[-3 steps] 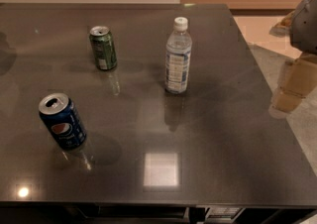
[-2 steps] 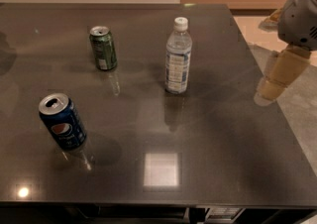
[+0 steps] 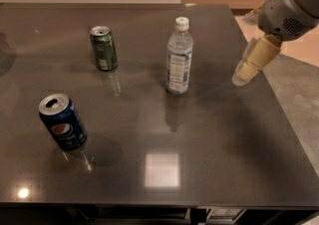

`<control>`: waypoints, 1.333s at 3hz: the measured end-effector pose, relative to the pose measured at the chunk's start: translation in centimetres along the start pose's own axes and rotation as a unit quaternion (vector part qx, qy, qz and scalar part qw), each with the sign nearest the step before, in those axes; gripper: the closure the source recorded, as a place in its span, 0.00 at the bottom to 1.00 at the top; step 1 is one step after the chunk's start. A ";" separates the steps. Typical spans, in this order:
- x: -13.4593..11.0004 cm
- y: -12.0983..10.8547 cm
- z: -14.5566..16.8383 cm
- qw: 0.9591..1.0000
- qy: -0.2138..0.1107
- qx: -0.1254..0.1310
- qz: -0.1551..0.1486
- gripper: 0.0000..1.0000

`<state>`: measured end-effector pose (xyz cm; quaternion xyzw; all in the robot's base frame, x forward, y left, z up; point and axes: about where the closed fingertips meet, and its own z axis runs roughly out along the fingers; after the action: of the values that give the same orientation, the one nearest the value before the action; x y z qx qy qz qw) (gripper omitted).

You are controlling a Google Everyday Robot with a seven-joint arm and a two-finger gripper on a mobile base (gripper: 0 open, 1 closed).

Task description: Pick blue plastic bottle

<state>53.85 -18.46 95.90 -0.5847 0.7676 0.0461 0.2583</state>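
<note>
The blue plastic bottle (image 3: pixel 179 57) stands up straight near the middle of the dark desk (image 3: pixel 214 164). It has a white cap (image 3: pixel 182 21) and a blue and white label. The pincer (image 3: pixel 246 72) hangs over the right part of the desk, to the right of the bottle and not touching it. It holds nothing that I can see. It is spread wide. The grey arm (image 3: pixel 289 5) comes in from the top right corner.

The step now looks like getting the pincer over to the bottle. To do it well, the pincer should come in from the right side and meet the bottle at the label, not at the thin neck. It needs to stay spread wide until it gets there, so the bottle fits in the gap. The bottle is tall and thin, so a bump could tip it over. Going slow near the end is best.

A green can (image 3: pixel 103 48) stands left of the bottle, well apart. A blue Pepsi can (image 3: pixel 63 122) stands at the front left. Both are on the other side of the bottle from the pincer, so they should not get in the way
</note>
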 end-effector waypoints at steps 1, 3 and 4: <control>-1.5 -1.6 2.2 0.999 -0.032 -0.011 0.008 0.00; -4.8 -1.6 6.2 0.995 -0.082 -0.046 0.015 0.00; -6.2 -1.0 7.3 0.993 -0.101 -0.059 0.016 0.00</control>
<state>58.43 -10.63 92.65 -0.5793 0.7427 0.1544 0.2983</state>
